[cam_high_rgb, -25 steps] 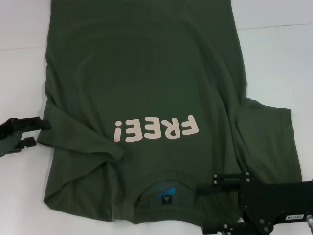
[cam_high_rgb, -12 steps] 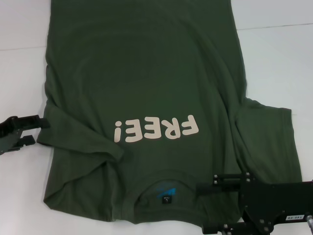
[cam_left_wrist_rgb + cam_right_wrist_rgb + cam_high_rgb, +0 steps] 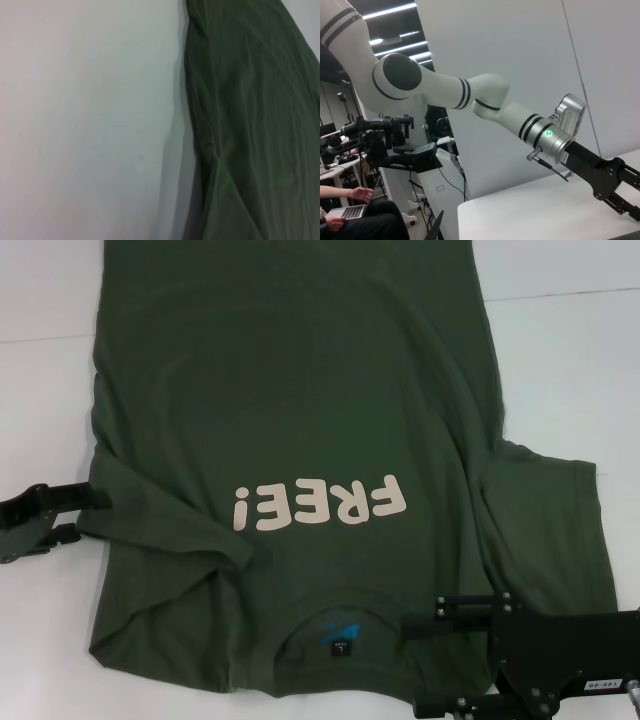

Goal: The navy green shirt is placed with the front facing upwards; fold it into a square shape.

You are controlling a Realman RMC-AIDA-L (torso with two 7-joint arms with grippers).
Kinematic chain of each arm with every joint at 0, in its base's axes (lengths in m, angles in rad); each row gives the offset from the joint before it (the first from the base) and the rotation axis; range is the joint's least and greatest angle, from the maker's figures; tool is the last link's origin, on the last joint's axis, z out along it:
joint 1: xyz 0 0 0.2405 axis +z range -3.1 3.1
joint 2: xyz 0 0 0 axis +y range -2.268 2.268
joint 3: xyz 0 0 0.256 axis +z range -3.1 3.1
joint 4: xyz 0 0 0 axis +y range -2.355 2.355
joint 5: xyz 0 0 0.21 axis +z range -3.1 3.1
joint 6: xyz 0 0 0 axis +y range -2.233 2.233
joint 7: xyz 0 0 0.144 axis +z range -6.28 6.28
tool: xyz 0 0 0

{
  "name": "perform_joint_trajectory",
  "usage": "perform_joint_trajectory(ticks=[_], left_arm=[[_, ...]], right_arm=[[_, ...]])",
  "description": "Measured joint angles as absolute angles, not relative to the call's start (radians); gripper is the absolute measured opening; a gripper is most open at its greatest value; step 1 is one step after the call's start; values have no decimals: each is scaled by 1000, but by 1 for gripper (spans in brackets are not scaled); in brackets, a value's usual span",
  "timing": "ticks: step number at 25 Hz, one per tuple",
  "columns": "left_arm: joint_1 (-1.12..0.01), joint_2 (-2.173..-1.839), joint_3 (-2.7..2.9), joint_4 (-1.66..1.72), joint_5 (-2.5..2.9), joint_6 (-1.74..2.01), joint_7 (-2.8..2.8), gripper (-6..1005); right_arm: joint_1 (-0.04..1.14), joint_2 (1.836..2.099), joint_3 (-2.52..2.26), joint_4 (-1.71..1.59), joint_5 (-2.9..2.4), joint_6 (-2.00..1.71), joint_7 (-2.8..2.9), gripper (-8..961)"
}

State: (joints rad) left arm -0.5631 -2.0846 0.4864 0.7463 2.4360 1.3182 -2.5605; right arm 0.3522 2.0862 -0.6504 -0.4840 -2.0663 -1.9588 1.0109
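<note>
While the navy green shirt (image 3: 300,440) lies face up on the white surface (image 3: 560,350), the left end effector (image 3: 72,513), jaws spread wide, has been edged closer to the shirt's folded-in sleeve, suggesting a grasp is imminent. "FREE!" is printed across the chest. The right end effector (image 3: 420,665) is held over the collar, jaws parted.

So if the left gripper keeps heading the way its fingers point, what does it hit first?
The left gripper, open, points toward the navy green shirt. It would meet the folded-in sleeve edge almost at once; the height above the cloth is unclear.
</note>
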Motion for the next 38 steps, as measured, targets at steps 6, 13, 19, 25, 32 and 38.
perform_joint_trajectory(ticks=[6, 13, 19, 25, 32, 38], left_arm=[[-574, -2085, 498, 732, 2436, 1310, -2562, 735], [-588, -2083, 516, 703, 2436, 1289, -2571, 735], [-586, -2077, 510, 708, 2436, 1301, -2586, 684], [-588, -2074, 513, 709, 2447, 1317, -2588, 523], [-588, -2074, 511, 709, 2450, 1322, -2588, 268], [-590, -2074, 508, 716, 2443, 1338, -2584, 84]], right_arm=[[350, 2086, -649, -485, -2066, -1959, 1011, 701], [350, 2086, -649, -484, -2066, -1961, 1011, 701], [348, 2086, -649, -483, -2066, -1962, 1011, 701], [352, 2086, -647, -486, -2066, -1966, 1019, 700], [354, 2086, -646, -488, -2066, -1967, 1028, 700], [352, 2086, -646, -488, -2066, -1967, 1029, 700]])
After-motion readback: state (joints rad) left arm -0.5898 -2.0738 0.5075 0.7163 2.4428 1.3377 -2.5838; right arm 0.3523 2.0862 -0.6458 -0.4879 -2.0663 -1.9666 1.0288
